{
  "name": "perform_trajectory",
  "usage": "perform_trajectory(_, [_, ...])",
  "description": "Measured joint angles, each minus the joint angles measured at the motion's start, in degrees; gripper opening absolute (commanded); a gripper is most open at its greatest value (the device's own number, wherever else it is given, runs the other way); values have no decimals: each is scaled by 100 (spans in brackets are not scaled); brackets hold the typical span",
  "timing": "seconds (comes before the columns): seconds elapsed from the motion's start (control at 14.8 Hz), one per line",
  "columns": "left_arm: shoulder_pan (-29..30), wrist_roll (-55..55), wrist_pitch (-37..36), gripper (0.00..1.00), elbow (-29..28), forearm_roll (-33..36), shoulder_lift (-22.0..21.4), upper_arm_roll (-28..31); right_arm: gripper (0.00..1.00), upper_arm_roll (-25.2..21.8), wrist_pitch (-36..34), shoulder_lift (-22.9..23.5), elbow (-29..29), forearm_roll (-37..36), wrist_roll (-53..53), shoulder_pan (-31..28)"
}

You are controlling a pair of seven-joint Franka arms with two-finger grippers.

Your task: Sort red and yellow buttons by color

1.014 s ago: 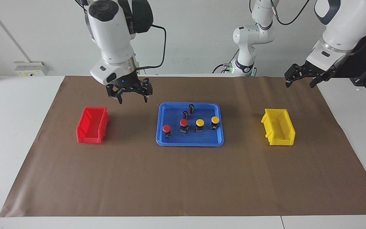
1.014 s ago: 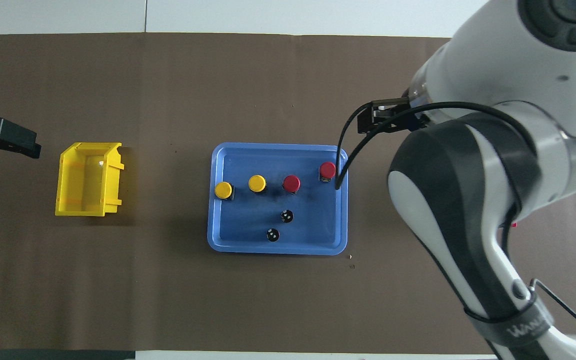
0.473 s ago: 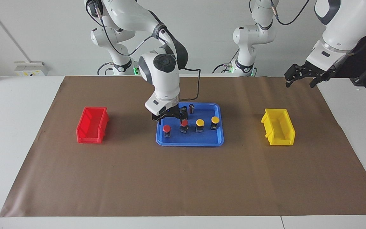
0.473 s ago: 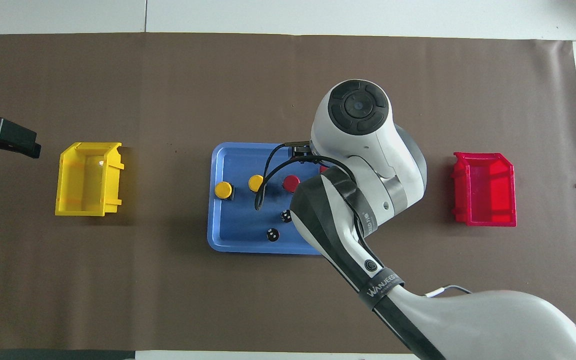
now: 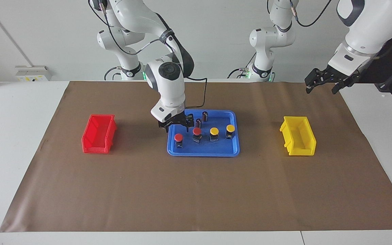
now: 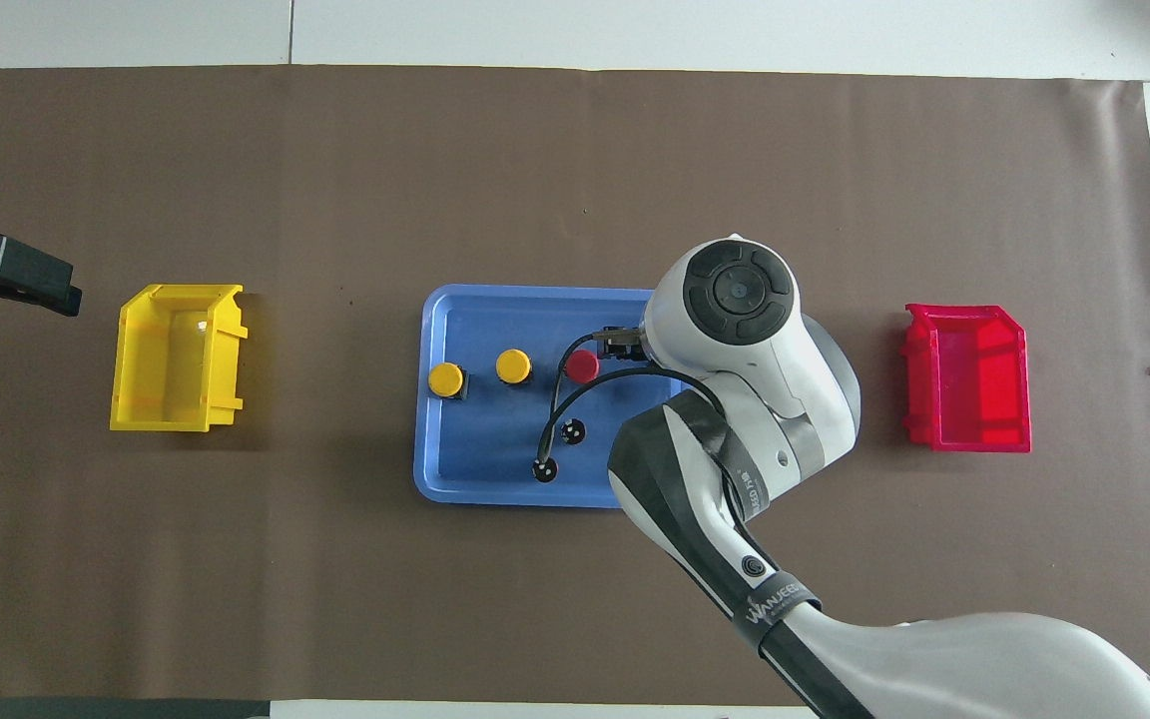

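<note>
Four buttons stand in a row on the blue tray [image 5: 202, 152]: a red button [image 5: 178, 137] at the right arm's end, a second red button [image 5: 197, 131], then two yellow buttons [image 5: 214, 131] [image 5: 230, 128]. My right gripper [image 5: 177, 128] hangs open just above the end red button, touching nothing that I can see. In the overhead view its wrist hides that button; the other red button [image 6: 582, 366] and both yellow buttons [image 6: 514, 365] [image 6: 446, 379] show. My left gripper [image 5: 321, 86] waits open and empty in the air past the yellow bin [image 5: 298, 135].
A red bin [image 5: 99, 133] sits on the brown mat toward the right arm's end of the table. Two dark cylinders [image 5: 205, 116] [image 5: 198, 122] stand in the tray, nearer to the robots than the buttons. The right arm's cable [image 6: 560, 399] loops over the tray.
The right arm came down from above the mat beside the red bin to the tray, then shifted over the end red button, its fingers a little narrower. The left arm has not moved.
</note>
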Motion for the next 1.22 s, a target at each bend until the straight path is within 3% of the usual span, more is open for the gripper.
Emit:
perform_trajectory(0.54, [2,-518,17,100,-29,0,0,3,81,-5,619,178,-229,-2,-3,-60])
perform_trajectory(0.68, [2,-558,18,100,-29,0,-1,3,70,15,735,252,-229,-62,-3,-57])
perform_trajectory(1.08, [1,-563,18,100,-30,0,-2,-2,20,17,765,292,-125,-100,-3,-57])
perform_trajectory(1.22, [-10,-569,18,100,-30,0,-2,-17,16,12,639,296,35,-103,-3,-63])
